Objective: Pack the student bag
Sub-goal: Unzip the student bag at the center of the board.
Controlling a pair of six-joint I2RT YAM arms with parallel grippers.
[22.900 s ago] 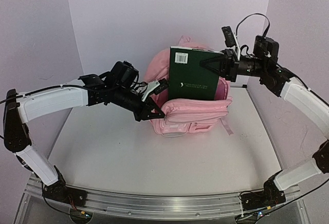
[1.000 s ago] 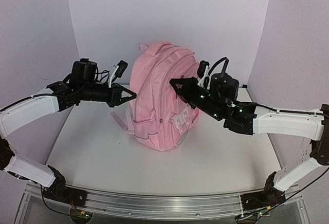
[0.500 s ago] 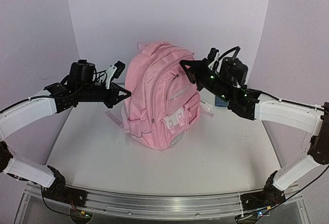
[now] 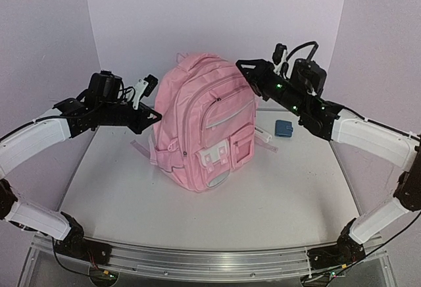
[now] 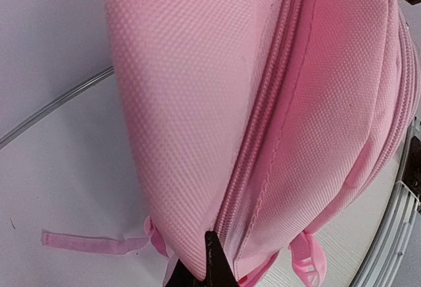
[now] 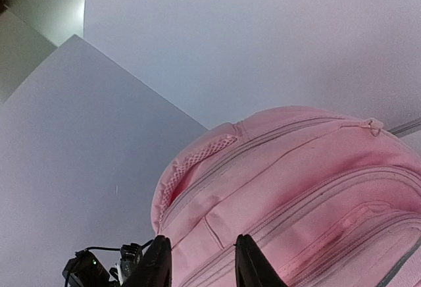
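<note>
Left tool (image 4: 150, 114) closed, its dark tips pressed to the side seam of the large light-pink fabric student bag (image 4: 200, 129), though whether any cloth is pinched between them cannot be made out from the wrist view; right tool (image 4: 242, 67) parted with nothing between its fingers, poised beside the bag's upper right shoulder without visibly touching it; the bag stands upright at the middle rear of the white counter (image 4: 131, 195), front pockets facing the near edge, its zips drawn closed and a loose strap end trailing at its left foot; the woven shell looks soft and yielding but well filled, so it is likely to be weighty and to sag or topple if pushed high up; the firmest holds appear to be the mesh-backed carry loop (image 6: 197, 154) at the crown or the padded straps, not the smooth panels; a small blue square pouch (image 4: 284, 128) lies on the counter just right of the bag; pale lilac walls (image 4: 217, 10) close the scene on three sides; an aluminium rail (image 4: 197, 260) runs along the near edge.
</note>
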